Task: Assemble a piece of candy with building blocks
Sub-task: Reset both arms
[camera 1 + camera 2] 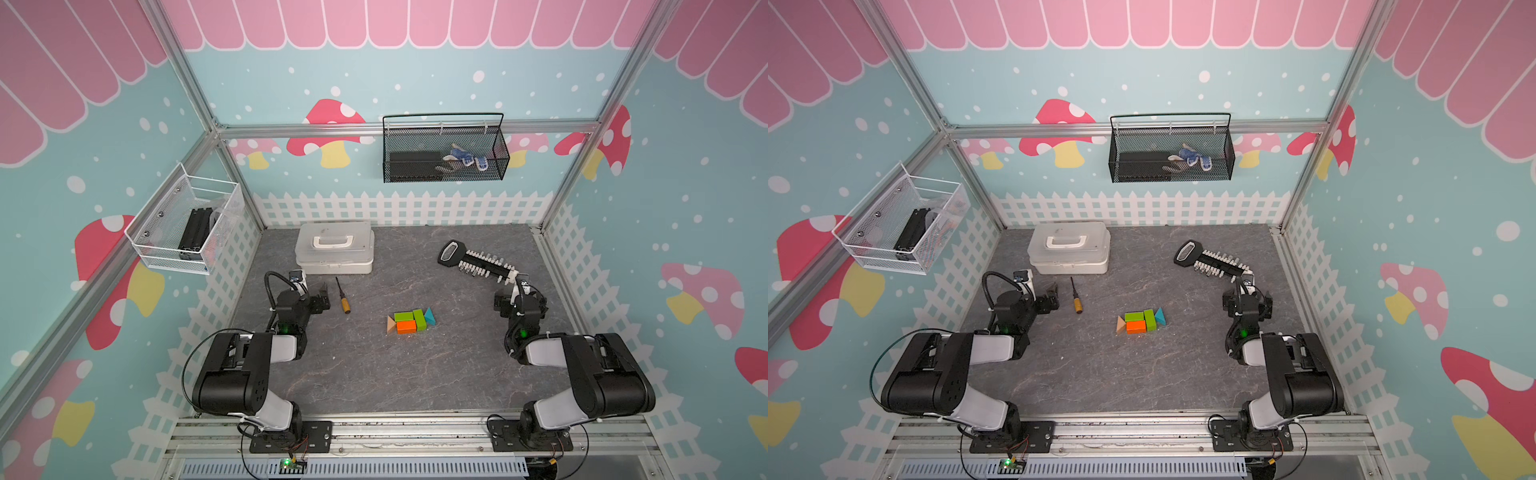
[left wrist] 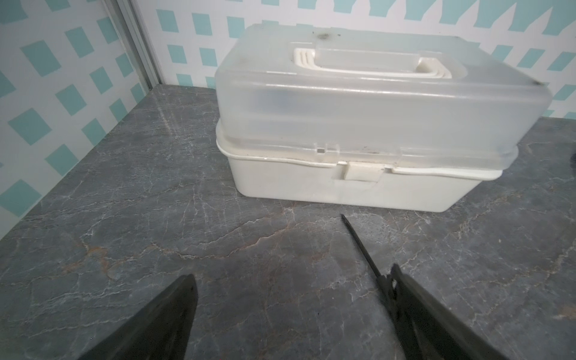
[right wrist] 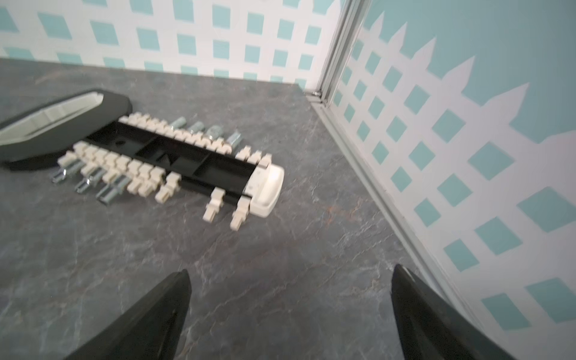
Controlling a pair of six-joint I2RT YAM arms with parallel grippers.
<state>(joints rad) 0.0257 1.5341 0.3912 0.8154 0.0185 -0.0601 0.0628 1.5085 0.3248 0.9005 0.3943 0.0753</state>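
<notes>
Piece of candy (image 1: pixel 410 321) sits assembled near table ctr, well apart from both arms. It's five small wooden building blocks (image 1: pixel 1140 322), matte paint, crisp edges, packed flush. Body = orange cuboid (image 1: pixel 406 326) w/ a lime-green cuboid (image 1: pixel 403 316) lying behind it, and a second lime-green cuboid (image 1: pixel 419 319) set crosswise at their end. Tan triangular prism (image 1: pixel 390 324), bare wood, caps the end toward the left arm. Teal triangular prism (image 1: pixel 430 316) caps the other end.

Table (image 1: pixel 374 374): dark grey stone-look slab, pale veins, rusty streaks. Alu-frame walls around it, printed teal w/ white picket fence, mushrooms, pink scallops up top.

Left pincer (image 2: pixel 293 274): black tapered fingers spread wide, nothing btw them, low over table, facing plastic box (image 2: pixel 374 118). Box has a cloudy clear lid, white base, white handle, front latch; it's shut, contents can't be made out. Yellow-handled screwdriver (image 1: pixel 343 296), thin black shaft, lies just beside that pincer.

Right pincer (image 3: pixel 292 269): spread wide too, empty, facing bit rack (image 3: pixel 174 159), which has a black spine, two rows of cream clips, some w/ metal sockets.

Black mesh basket (image 1: pixel 496 160) on back rail holds a dark flat box + something blue-white. White mesh basket (image 1: pixel 166 249) on left wall holds a black slab-like item, can't tell what.
</notes>
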